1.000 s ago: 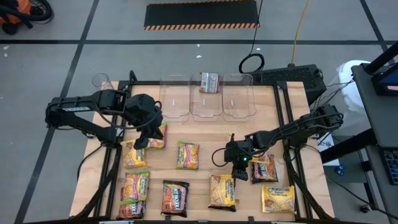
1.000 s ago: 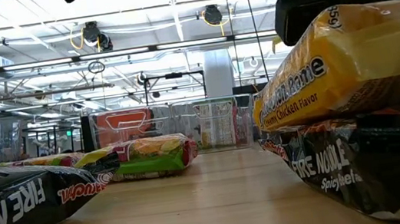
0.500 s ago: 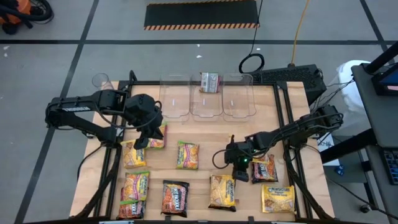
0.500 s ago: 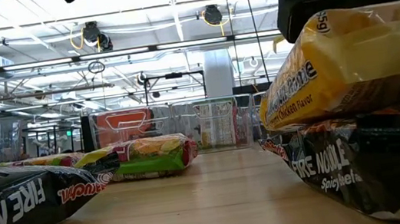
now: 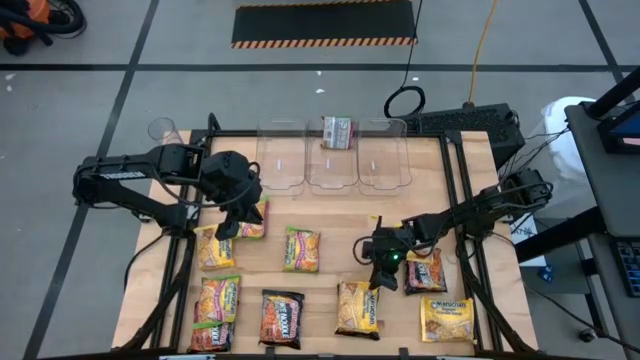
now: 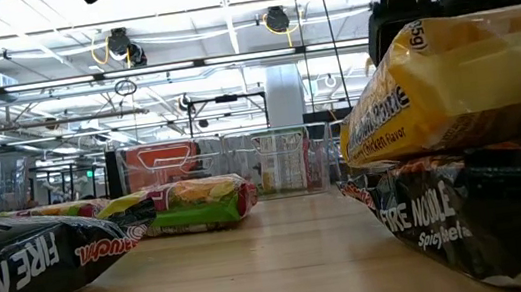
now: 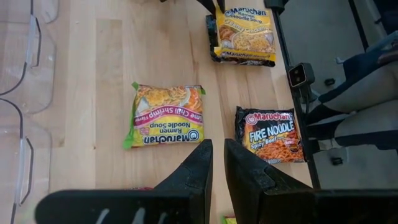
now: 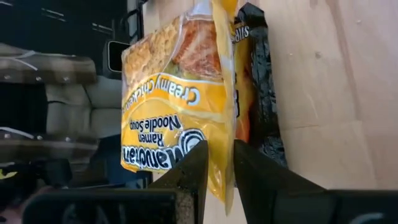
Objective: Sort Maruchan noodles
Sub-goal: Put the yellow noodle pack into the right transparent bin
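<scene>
The wooden table [image 5: 330, 215] carries three clear bins [image 5: 332, 160] along its far edge, the middle one holding a single packet [image 5: 337, 131]. Loose Maruchan noodles lie across the near half: a green-edged chili shrimp packet [image 5: 301, 249], a black Fire Noodle packet [image 5: 282, 317], and others toward both sides. The right gripper [image 5: 378, 272] sits above the near middle, closing on the edge of a yellow Creamy Chicken packet [image 8: 177, 106], which hangs over another black packet [image 8: 261, 81]. The left gripper [image 5: 227, 226] hovers near the table's left side over a packet there, its fingers [image 7: 193, 177] nearly together with nothing between them.
</scene>
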`<act>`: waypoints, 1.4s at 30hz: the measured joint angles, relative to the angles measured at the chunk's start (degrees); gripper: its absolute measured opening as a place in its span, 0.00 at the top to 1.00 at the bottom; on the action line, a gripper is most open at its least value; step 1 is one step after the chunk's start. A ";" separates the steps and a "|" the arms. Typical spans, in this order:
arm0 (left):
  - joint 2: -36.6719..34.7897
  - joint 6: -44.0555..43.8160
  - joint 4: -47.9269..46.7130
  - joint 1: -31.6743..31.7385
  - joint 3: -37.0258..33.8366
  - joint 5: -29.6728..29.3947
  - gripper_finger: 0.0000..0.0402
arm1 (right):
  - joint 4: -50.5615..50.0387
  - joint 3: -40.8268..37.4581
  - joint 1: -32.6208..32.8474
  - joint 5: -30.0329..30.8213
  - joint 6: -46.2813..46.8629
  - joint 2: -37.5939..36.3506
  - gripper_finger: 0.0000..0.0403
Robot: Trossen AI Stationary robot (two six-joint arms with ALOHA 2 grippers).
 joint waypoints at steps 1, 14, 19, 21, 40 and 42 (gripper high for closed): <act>0.00 0.00 0.00 0.00 0.00 0.00 0.88 | -0.03 0.00 0.02 0.00 -0.92 0.00 0.84; 0.00 -0.04 0.00 0.00 0.00 0.00 0.88 | -0.32 0.00 0.15 0.41 -7.16 0.00 1.00; 0.00 -0.13 0.02 0.00 0.00 0.00 0.88 | -0.01 -0.02 0.04 2.05 -8.61 -0.31 1.00; 0.02 -0.15 0.02 0.00 0.00 0.00 0.88 | 0.05 -0.02 -0.11 3.22 -8.64 -0.43 1.00; 2.27 -3.45 0.61 0.00 0.07 -0.02 0.88 | -2.45 0.00 -0.61 15.50 -12.77 -9.35 1.00; 3.56 -3.38 0.67 0.00 0.07 -0.02 0.88 | -2.55 0.00 -0.61 15.59 -12.77 -9.39 1.00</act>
